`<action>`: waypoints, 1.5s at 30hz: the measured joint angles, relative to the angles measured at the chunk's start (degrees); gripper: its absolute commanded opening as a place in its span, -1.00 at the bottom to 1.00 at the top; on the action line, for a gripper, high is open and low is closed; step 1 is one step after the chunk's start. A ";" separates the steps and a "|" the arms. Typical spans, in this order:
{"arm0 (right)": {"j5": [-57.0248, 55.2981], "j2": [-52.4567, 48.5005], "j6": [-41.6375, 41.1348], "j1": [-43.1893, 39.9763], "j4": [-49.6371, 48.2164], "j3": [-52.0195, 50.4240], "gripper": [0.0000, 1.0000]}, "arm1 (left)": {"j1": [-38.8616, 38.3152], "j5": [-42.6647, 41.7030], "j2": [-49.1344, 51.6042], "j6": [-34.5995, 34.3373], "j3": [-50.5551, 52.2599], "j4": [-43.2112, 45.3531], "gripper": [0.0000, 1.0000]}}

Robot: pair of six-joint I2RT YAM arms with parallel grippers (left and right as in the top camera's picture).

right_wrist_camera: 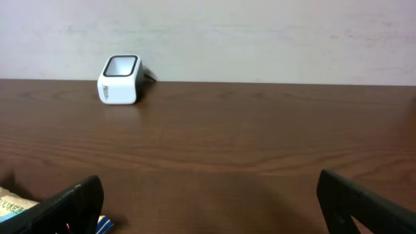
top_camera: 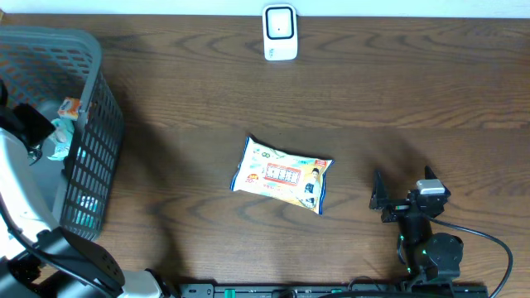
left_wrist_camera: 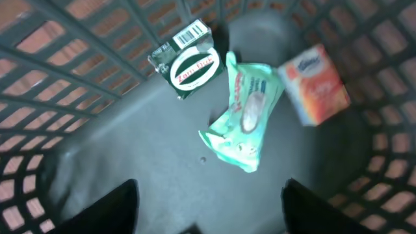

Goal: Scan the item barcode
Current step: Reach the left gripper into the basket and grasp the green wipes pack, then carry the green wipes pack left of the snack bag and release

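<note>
Overhead, a glossy flat packet (top_camera: 282, 175) is lying centred on the wooden bench (top_camera: 414, 83), a boxy scanner (top_camera: 280, 32) at its far edge. Left wrist: the left gripper (left_wrist_camera: 211, 211) is hanging released above a crinkled green pouch (left_wrist_camera: 250, 114) in a lattice basket (left_wrist_camera: 130, 149). Right wrist: the right gripper (right_wrist_camera: 214, 208) is gaping, empty.

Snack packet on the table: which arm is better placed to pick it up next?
Right, probably. The right claw, open, sits near the snack packet; the left claw is down inside the basket, farther off.
</note>
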State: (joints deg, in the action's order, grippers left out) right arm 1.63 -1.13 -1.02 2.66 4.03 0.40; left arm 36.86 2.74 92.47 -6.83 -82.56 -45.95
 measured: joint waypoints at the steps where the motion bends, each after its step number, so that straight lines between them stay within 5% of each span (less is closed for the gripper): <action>1: 0.02 0.00 -0.02 0.00 0.00 0.00 0.99 | 0.42 -0.57 0.11 0.98 1.38 1.09 0.55; 21: 0.00 0.00 0.00 -0.02 0.00 0.00 0.99 | 1.99 -7.78 16.94 8.20 5.51 11.34 0.53; 24: 0.00 0.00 -0.02 -0.02 0.00 0.00 0.99 | 1.99 -8.28 18.16 8.41 5.51 11.76 0.29; 32: 0.02 0.00 0.00 -0.02 0.00 0.00 0.99 | 1.99 -8.44 18.43 8.81 5.51 12.63 -0.75; 40: 0.02 0.00 0.00 0.00 0.00 0.00 0.99 | 1.99 -8.44 14.88 7.45 6.05 11.67 -0.86; 45: 0.02 0.00 -0.02 -0.02 0.00 0.00 0.99 | 1.99 -8.41 1.92 4.68 6.12 11.69 -0.85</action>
State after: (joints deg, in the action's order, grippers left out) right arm 1.65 -1.13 -1.04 2.63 4.03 0.40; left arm 38.85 -5.67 94.39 -2.15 -76.44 -34.26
